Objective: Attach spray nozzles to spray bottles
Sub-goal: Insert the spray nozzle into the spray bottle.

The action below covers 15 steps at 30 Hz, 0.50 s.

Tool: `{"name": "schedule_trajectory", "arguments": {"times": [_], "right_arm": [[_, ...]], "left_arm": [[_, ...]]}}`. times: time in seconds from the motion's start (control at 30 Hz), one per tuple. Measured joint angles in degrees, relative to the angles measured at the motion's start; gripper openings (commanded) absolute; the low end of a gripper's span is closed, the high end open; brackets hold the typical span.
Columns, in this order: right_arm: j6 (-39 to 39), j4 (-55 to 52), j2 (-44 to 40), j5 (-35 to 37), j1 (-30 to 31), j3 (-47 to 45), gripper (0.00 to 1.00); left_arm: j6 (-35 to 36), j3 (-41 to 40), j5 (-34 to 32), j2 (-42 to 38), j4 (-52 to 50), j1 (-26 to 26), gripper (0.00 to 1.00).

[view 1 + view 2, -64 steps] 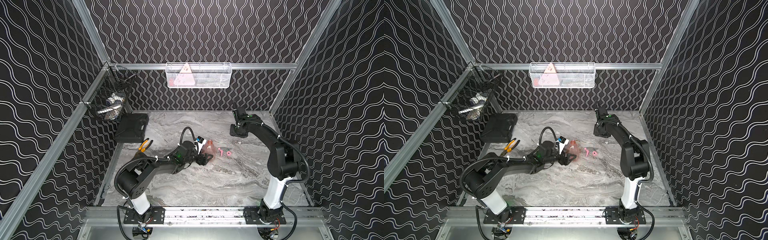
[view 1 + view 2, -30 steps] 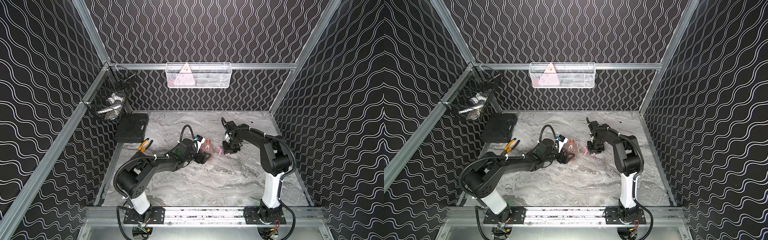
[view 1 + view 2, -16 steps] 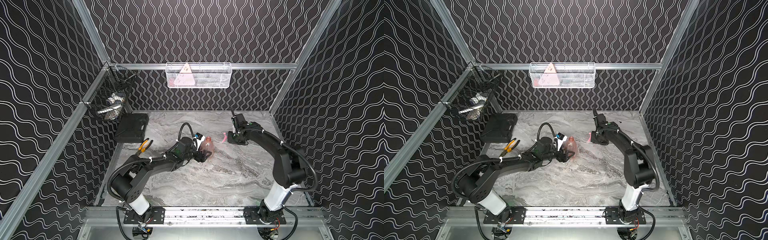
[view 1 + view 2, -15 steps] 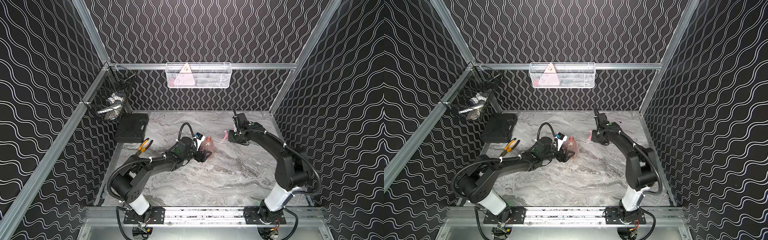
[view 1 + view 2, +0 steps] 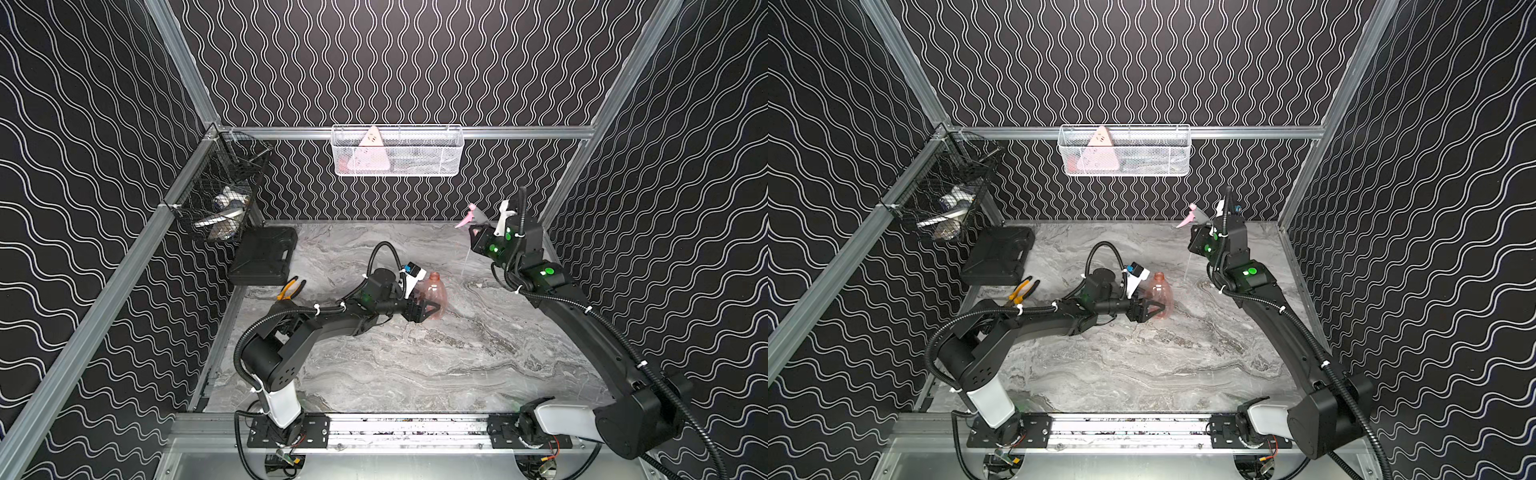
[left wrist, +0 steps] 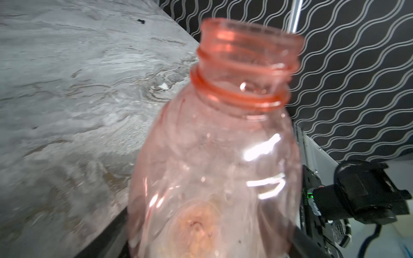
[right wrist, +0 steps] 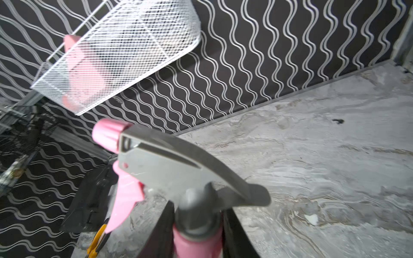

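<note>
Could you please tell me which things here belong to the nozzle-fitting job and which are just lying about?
Job in hand: spray bottle, gripped by the left gripper; spray nozzle, held by the right gripper.

Lying about: pliers, black case, white mesh basket with a pink triangular plate, black wire basket.

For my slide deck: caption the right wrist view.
Right gripper holds the spray nozzle by its collar above the marble table, white mesh basket behind.

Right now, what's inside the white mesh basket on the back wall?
Pale pink triangular plate stands inside the white mesh basket; the mesh obscures anything beside it.
</note>
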Motion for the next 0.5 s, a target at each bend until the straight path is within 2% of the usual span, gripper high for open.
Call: {"name": "schedule_trajectory", "arguments": {"times": [0.2,0.5], "right_arm": [[-2.4,2.3,-0.2,3.0,5.2,0.5,0.27],[-3.6,3.8,0.5,3.9,7.3,0.7,0.27]], "left_arm": [[0.6,2.4,2.4,1.4,-2.6,-0.7,0.61],[0.9,3.1,2.8,1.5,-4.9,-1.0,0.61]]}}
